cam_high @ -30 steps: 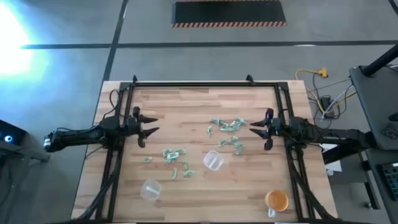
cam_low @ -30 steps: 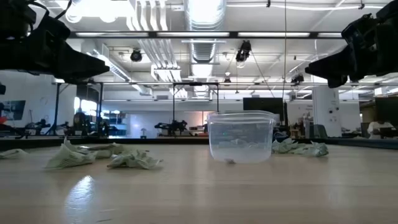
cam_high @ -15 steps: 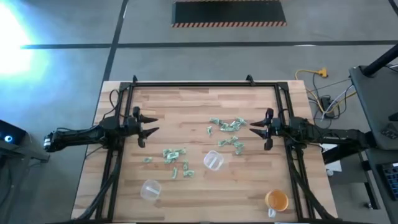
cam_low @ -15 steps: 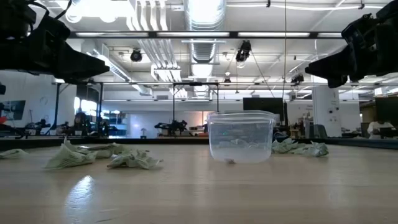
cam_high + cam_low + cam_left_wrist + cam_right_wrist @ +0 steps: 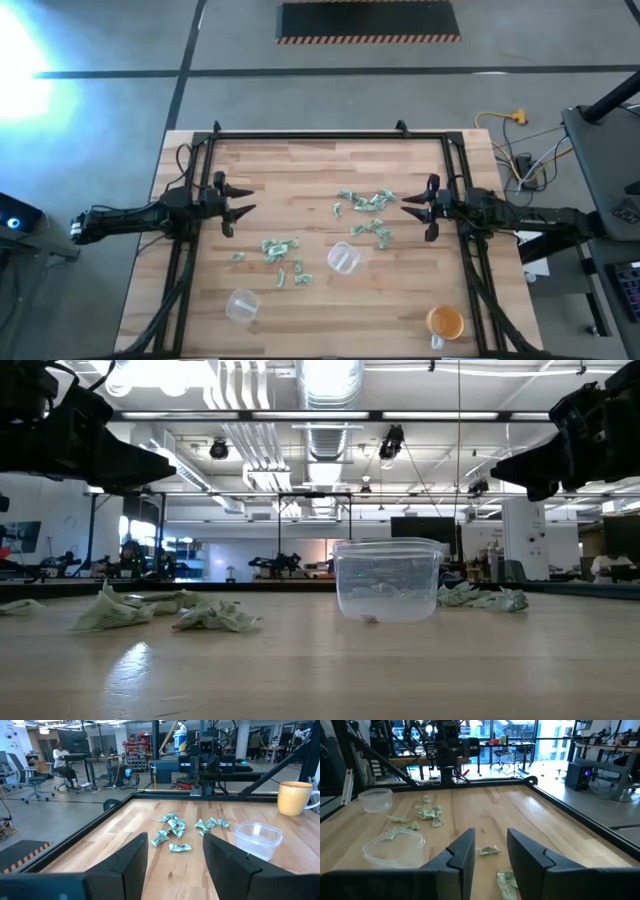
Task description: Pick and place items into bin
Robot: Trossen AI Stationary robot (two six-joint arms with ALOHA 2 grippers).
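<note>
Small green-and-white crumpled pieces lie on the wooden table in two loose groups: one (image 5: 367, 203) toward the right of centre, one (image 5: 281, 249) nearer the near edge. A clear cup (image 5: 343, 259) stands between them; it also shows in the low view (image 5: 387, 580). My left gripper (image 5: 243, 204) hovers open above the table's left side, pointing right, and touches nothing. My right gripper (image 5: 413, 207) hovers open at the right side, pointing left, just short of the right group of pieces. In the right wrist view, pieces (image 5: 489, 850) lie just past its fingers.
A second clear cup (image 5: 241, 304) stands near the near-left corner. An orange mug (image 5: 445, 321) stands at the near-right corner. A black frame (image 5: 320, 135) runs along the table's far edge and sides. Bare wood lies along the far part of the table.
</note>
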